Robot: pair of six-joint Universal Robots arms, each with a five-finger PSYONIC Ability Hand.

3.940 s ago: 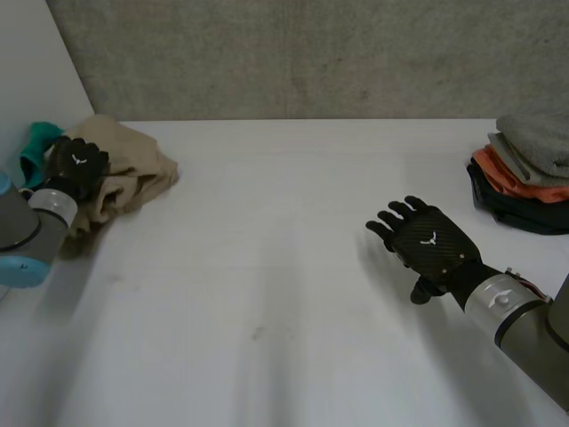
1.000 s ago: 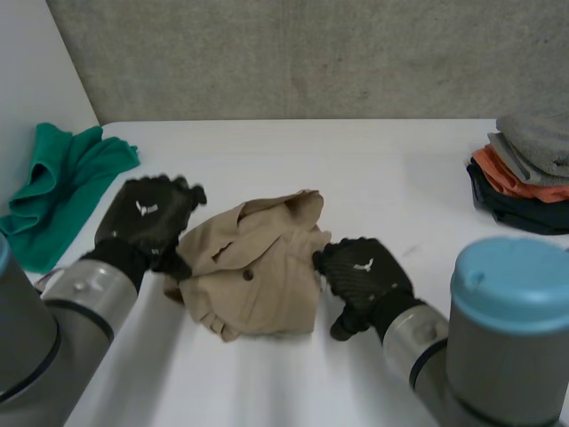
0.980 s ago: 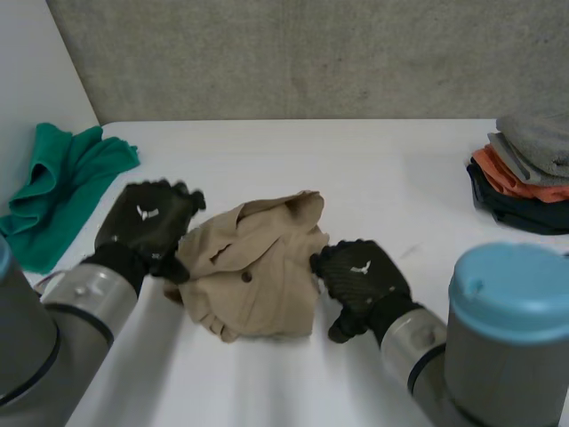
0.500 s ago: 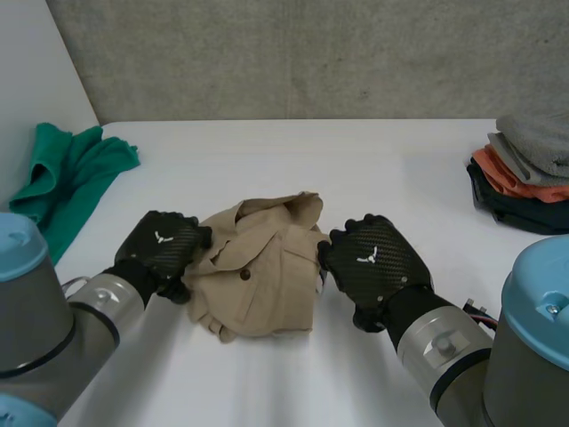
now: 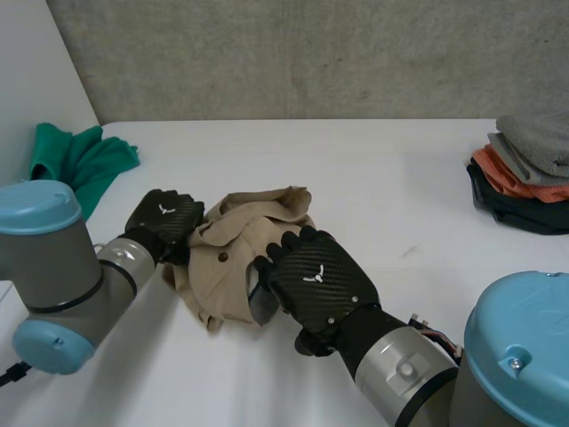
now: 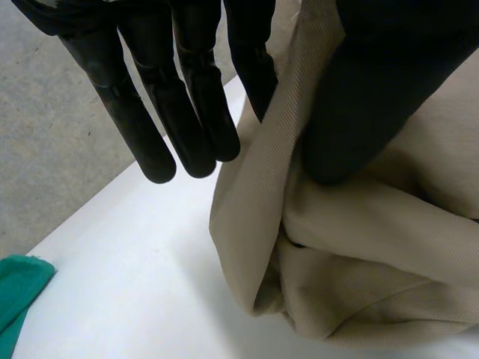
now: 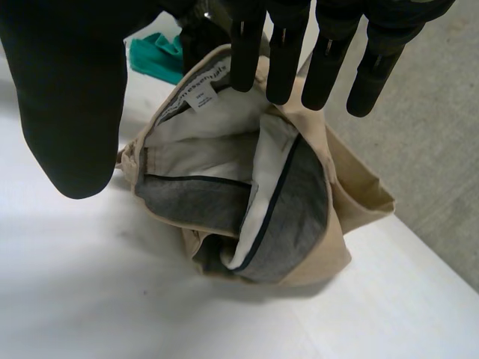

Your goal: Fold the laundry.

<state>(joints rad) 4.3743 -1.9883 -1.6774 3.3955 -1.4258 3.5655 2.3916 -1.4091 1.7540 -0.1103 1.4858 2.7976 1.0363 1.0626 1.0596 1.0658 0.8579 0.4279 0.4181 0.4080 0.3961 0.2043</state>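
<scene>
A crumpled tan garment (image 5: 233, 253) with a button lies on the white table (image 5: 382, 178), left of the middle. My left hand (image 5: 166, 221) is at its left edge. In the left wrist view a fold of the tan cloth (image 6: 374, 247) runs up between the thumb and the fingers (image 6: 187, 97), pinched there. My right hand (image 5: 313, 280) hovers over the garment's near right part with straight, spread fingers (image 7: 284, 52) and nothing in them. Under its palm the garment (image 7: 314, 224) gapes at the waistband, showing white lining, a label and grey fabric.
A green cloth (image 5: 84, 160) lies bunched at the table's far left edge, also beyond the garment in the right wrist view (image 7: 157, 52). A stack of folded clothes (image 5: 524, 173), grey over orange over black, sits at the far right edge. A grey wall stands behind the table.
My right hand has moved from the garment's right side to above its near part. My left hand has closed on the left edge, and the garment has bunched up and shifted slightly left.
</scene>
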